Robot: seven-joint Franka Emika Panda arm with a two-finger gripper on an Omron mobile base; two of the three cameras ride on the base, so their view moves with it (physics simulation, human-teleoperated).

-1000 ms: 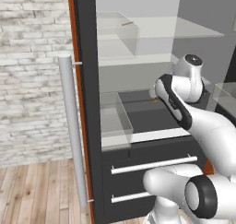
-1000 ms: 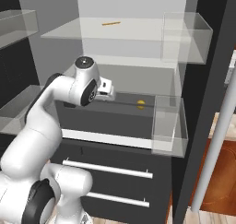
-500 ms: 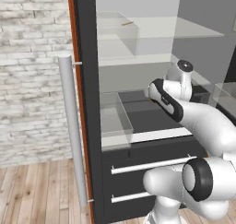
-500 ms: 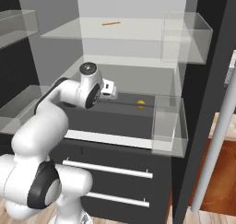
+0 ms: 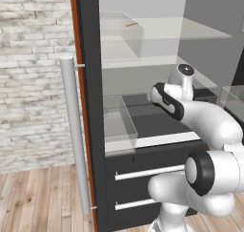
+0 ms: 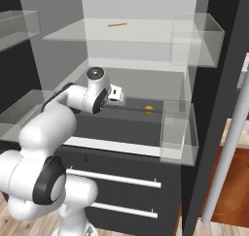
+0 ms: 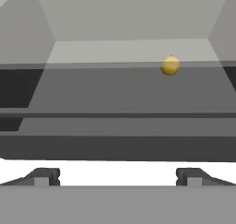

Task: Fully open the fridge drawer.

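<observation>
End effector spread wide, tips well apart at 6 o'clock in the hand view, pinching nothing. It's in front of the fridge drawer, pointing toward the back wall. Hand shows in the right base view just past the wrist joint; in the left base view the forearm hides the fingers.

Fridge drawer spans the inner width below the lower glass shelf, flat dark top with a pale front edge. That edge sits just ahead of the fingertips in the hand view. Can't tell whether the tips touch it.

Small yellow ball rests on the dark surface toward the back, at 1 o'clock from the end effector in the hand view.

Clear bin on the right door at drawer height, another clear bin on the left. Two dark front panels with silver bar handles below the drawer.
</observation>
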